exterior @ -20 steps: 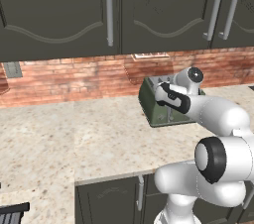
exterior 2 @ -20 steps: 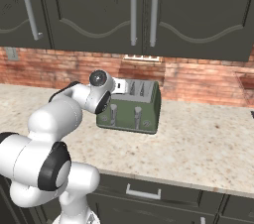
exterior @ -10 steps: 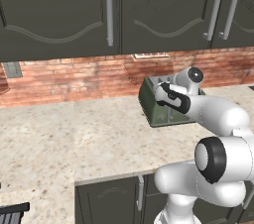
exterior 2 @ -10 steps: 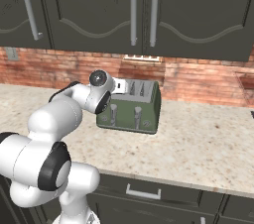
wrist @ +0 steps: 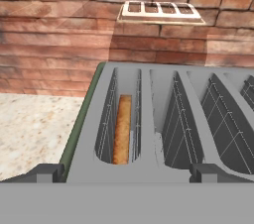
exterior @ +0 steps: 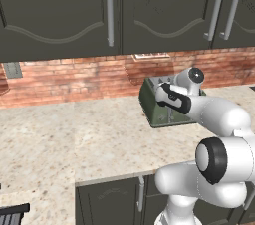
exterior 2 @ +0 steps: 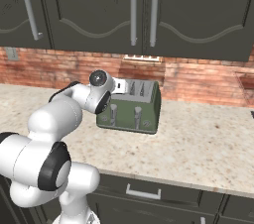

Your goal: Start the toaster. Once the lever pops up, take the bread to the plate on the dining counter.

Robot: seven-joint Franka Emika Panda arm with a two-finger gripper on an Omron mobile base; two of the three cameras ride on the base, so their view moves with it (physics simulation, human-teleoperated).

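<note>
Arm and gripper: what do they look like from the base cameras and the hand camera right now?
The arm is glossy white with rounded, bulbous links and dark bands at the joints; a round dark cap sits on the wrist. No cables or markings are visible. The gripper has two small dark grey, blocky fingertips.

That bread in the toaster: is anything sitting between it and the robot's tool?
Nothing visible does. The open tool hovers over the toaster, and the bread stands in the leftmost slot, uncovered from above.
</note>
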